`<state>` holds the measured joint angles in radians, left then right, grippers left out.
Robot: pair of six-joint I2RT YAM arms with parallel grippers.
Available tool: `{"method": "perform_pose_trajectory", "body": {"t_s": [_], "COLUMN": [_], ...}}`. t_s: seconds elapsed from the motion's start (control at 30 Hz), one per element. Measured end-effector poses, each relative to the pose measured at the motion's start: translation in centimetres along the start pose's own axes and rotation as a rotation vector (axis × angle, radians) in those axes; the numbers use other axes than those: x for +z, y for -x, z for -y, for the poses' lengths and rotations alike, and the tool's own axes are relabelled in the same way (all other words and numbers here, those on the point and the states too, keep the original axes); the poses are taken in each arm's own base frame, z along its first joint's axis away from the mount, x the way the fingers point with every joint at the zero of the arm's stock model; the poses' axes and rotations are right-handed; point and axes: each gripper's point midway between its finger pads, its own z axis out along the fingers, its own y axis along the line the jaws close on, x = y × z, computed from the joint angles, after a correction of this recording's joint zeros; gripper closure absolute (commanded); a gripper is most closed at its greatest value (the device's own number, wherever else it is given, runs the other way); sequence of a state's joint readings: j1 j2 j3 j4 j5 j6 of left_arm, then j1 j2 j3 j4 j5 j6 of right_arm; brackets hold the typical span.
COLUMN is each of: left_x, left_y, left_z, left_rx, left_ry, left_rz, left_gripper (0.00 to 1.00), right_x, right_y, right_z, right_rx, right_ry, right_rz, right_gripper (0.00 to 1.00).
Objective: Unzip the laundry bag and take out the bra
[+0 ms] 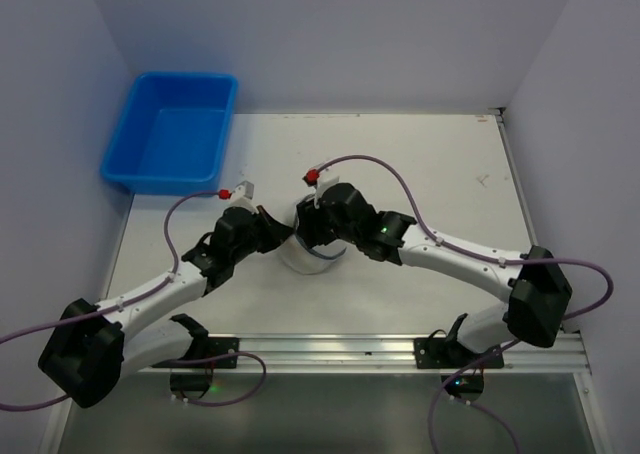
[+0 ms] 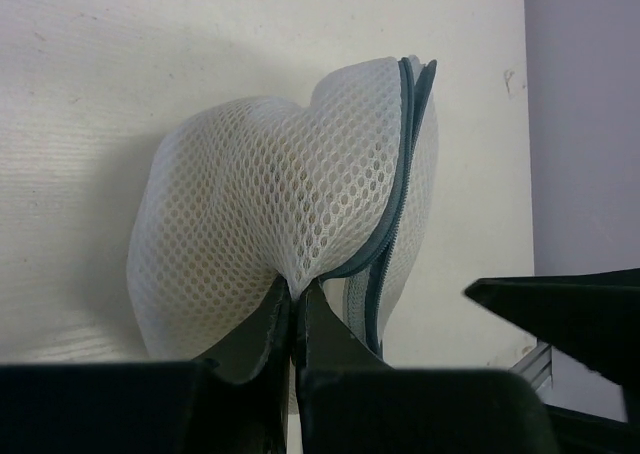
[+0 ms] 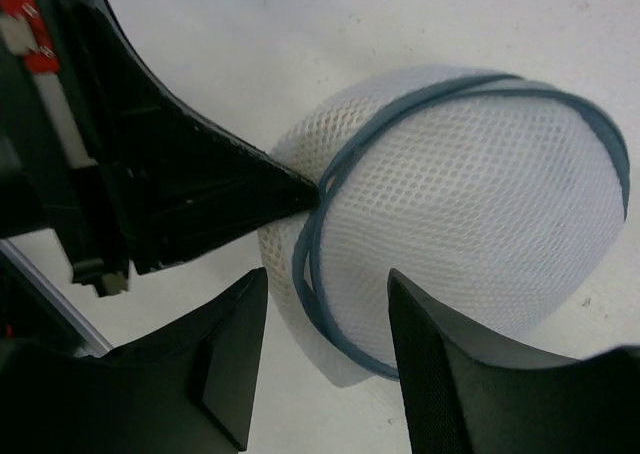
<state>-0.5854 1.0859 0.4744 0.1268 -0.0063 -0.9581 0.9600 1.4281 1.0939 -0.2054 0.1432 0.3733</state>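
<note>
The laundry bag is a round white mesh pouch on the table between both grippers. In the left wrist view the bag has a dark zip line along its right edge. My left gripper is shut on a pinch of the mesh beside the zip. In the right wrist view the bag shows its blue-grey zip ring. My right gripper is open, its fingers straddling the bag's lower left rim and zip. The left gripper's tip touches the bag there. The bra is hidden.
A blue plastic tub stands at the table's far left corner. A metal rail runs along the near edge. Grey walls close in left, right and back.
</note>
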Motion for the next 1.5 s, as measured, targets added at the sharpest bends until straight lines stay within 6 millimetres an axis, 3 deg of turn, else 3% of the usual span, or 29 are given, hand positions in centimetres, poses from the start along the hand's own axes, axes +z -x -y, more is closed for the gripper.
{"method": "perform_pose_trajectory", "body": {"t_s": [0.1, 0.2, 0.5, 0.63, 0.77, 0.87, 1.0, 1.13, 1.23, 1.27, 1.3, 1.37, 1.5], "left_x": [-0.4, -0.6, -0.8, -1.0, -1.1, -1.2, -1.4, -1.6, -1.7, -1.7, -1.7, -1.7, -1.7], "left_y": [0.3, 0.3, -0.1, -0.1, -0.2, -0.2, -0.4, -0.9, -1.3, -1.5, -1.7, -2.2, -3.1], "left_z": [0.5, 0.9, 1.4, 1.8, 2.0, 2.0, 1.6, 0.7, -0.2, -0.5, -0.8, -1.5, -2.4], "left_rx": [0.0, 0.0, -0.007, -0.004, -0.002, -0.002, -0.001, -0.001, -0.002, -0.002, -0.002, -0.002, -0.012], "left_ry": [-0.021, -0.037, -0.058, -0.071, -0.08, -0.08, -0.073, -0.059, -0.042, -0.036, -0.032, -0.021, -0.008], "left_rz": [0.009, 0.008, -0.011, -0.013, -0.015, -0.015, -0.012, -0.011, -0.011, -0.014, -0.017, -0.026, -0.04], "left_gripper": [1.0, 1.0, 1.0, 1.0, 1.0, 1.0, 1.0, 1.0, 1.0, 1.0, 1.0, 1.0, 1.0], "right_x": [1.2, 1.8, 2.1, 2.7, 3.0, 3.0, 1.5, -3.2, -7.3, -8.4, -9.2, -10.2, -11.2], "right_y": [-2.3, -3.3, -3.0, -2.9, -3.2, -3.1, -2.8, -1.4, -0.7, -1.3, -2.2, -4.5, -9.7], "right_z": [-0.1, -0.1, -0.4, 0.0, 0.4, 0.6, 2.0, 6.3, 11.5, 13.1, 14.4, 15.7, 16.6], "right_rx": [-0.052, -0.08, -0.097, -0.101, -0.1, -0.092, -0.078, 0.025, 0.181, 0.23, 0.273, 0.336, 0.44], "right_ry": [-0.014, -0.027, -0.039, -0.07, -0.092, -0.106, -0.16, -0.257, -0.366, -0.407, -0.445, -0.489, -0.553], "right_rz": [-0.069, -0.097, -0.082, -0.078, -0.085, -0.079, -0.043, 0.044, 0.149, 0.167, 0.171, 0.149, 0.037], "right_gripper": [0.56, 0.6, 0.7, 0.81, 1.0, 1.0, 1.0, 1.0, 0.86, 0.71, 0.63, 0.42, 0.3]}}
